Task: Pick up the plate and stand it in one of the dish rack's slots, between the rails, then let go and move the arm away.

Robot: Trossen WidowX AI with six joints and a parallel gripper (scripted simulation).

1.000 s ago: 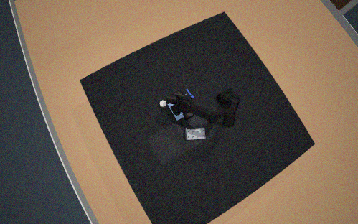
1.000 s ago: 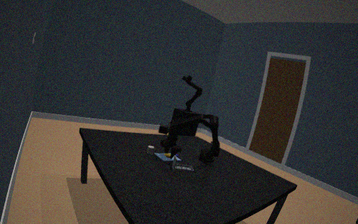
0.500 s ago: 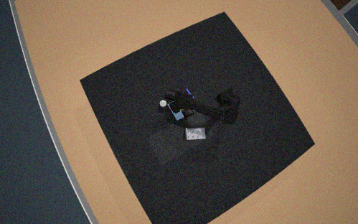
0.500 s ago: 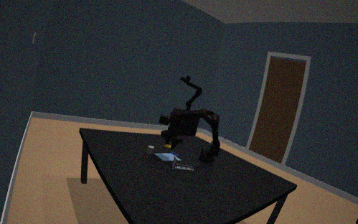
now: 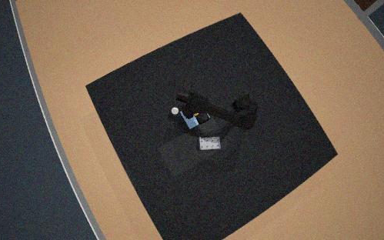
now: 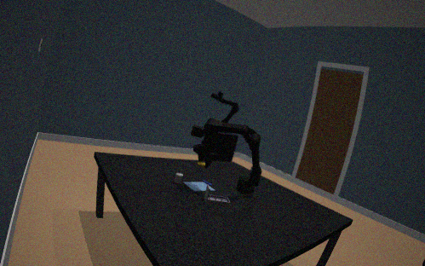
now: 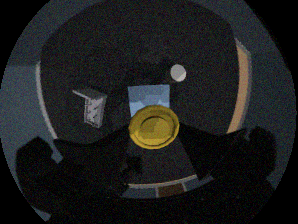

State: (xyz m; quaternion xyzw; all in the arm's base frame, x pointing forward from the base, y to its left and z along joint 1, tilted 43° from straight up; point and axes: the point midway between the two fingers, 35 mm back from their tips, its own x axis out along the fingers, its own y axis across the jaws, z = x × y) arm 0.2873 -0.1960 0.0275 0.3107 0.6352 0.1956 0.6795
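Observation:
The yellow plate (image 5: 196, 114) (image 6: 201, 164) (image 7: 154, 134) is small and round, with a raised rim. My gripper (image 7: 153, 125) is shut on the plate, one dark finger at each side of its rim in the wrist view. The plate is in the air above the blue cloth, its face towards the wrist camera. The fingers are too dark to make out clearly in the top and exterior views. The pale grey dish rack (image 5: 209, 143) (image 6: 219, 199) (image 7: 94, 113) stands on the table, left of the plate in the wrist view. Its pegs show, and nothing stands in it.
A light blue cloth or mat (image 5: 191, 123) (image 6: 197, 186) (image 7: 149, 94) lies below the plate. A whitish cup (image 5: 175, 111) (image 6: 179, 176) (image 7: 178, 73) stands beside it, on the side away from the arm's base. A thin blue object (image 6: 207, 182) lies behind the cloth in the exterior view.

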